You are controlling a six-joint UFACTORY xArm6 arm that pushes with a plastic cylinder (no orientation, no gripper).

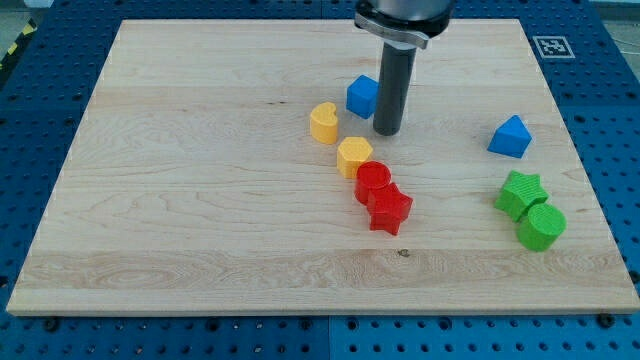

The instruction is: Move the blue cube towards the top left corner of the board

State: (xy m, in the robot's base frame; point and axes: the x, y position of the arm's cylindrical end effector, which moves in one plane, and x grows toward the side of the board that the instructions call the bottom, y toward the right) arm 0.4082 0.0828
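Nearest the view's bottom, bare pale wood of the wooden board [200,270] is lying empty, and just above it a red star-shaped block [390,211] is touching a red round block [373,181]. Up from those, a yellow hexagonal block [354,156] and a yellow heart-shaped block [323,123] are sitting in a loose diagonal line. At the view's right, a green star-shaped block [520,193] and a green round block [541,226] are resting together, with a blue triangular block [510,137] above them.

The blue cube [362,95] is sitting above the board's centre, and my tip [388,132] is standing just beside it, at its right and slightly lower. No jaws are fitted here, only the plain dark rod, so nothing is being held.

I am judging that the push is about to begin. Doing it well means pressing the cube's lower-right face squarely, driving up and leftward, so the cube is not spinning off. The yellow heart is lying near the cube's lower left; keeping the line above it looks wise.
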